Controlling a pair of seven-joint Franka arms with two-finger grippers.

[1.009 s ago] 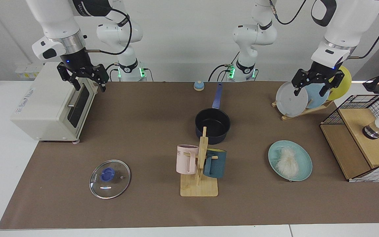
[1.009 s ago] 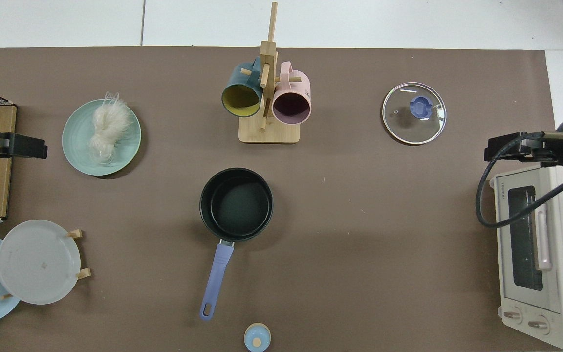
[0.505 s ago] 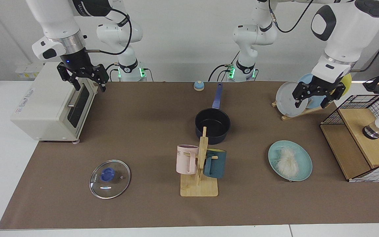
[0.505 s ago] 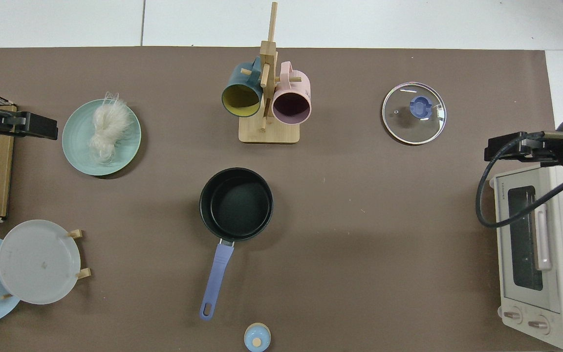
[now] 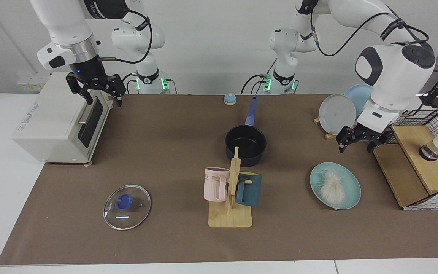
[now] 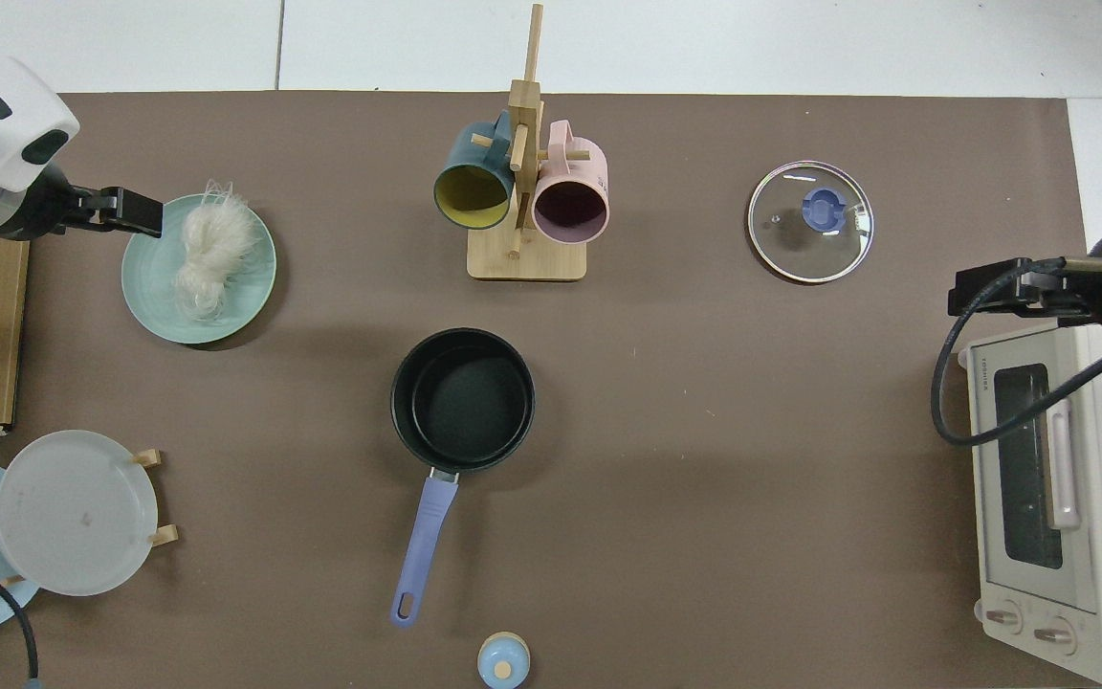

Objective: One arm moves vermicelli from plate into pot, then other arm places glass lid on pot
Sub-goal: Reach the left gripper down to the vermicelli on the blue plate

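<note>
Dropping from the rack toward the plate point(image 5: 352, 179), your left hand point(image 5: 359, 141), spread, nears the vermicelli point(image 5: 332, 187); right hand point(image 5: 99, 92) waits spread.

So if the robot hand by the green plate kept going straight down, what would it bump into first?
Probably the vermicelli on the plate. The left hand points down with fingers open; in the top view it sits over the plate, though its height is hard to judge.

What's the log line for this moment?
left gripper: open, above plate | vermicelli: on plate | pot: empty | right gripper: open, waiting
</note>
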